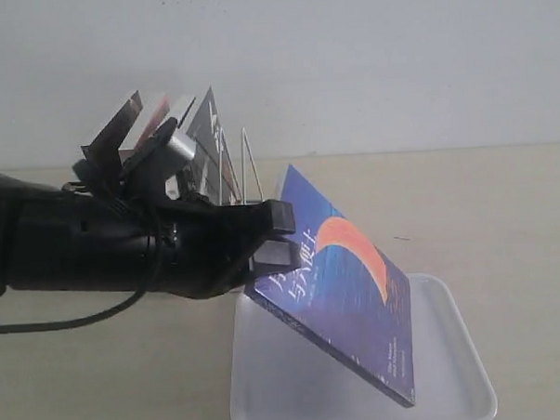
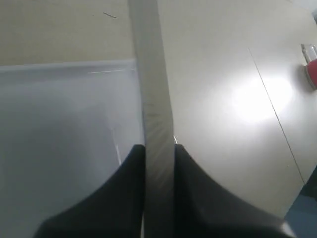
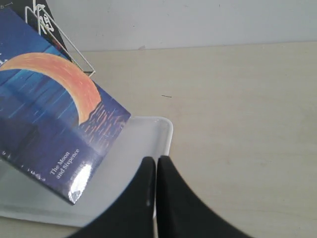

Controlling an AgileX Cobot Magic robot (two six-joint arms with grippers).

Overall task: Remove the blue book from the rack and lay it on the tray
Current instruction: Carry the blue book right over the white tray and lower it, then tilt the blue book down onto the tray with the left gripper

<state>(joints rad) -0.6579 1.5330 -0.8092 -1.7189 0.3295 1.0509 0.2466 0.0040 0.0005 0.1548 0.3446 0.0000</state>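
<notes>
My left gripper is shut on the upper edge of the blue book, holding it tilted in the air over the tray. The cover shows an orange-red crescent and white characters. In the left wrist view the book's edge runs between the two fingers, with the tray on one side. The right wrist view shows the blue book over the tray, and my right gripper shut on nothing, above the tray's rim. The rack stands behind the left arm.
Other books lean in the rack, partly hidden by the left arm. A red and clear object lies far off on the beige table. Bare table stretches to the right of the tray.
</notes>
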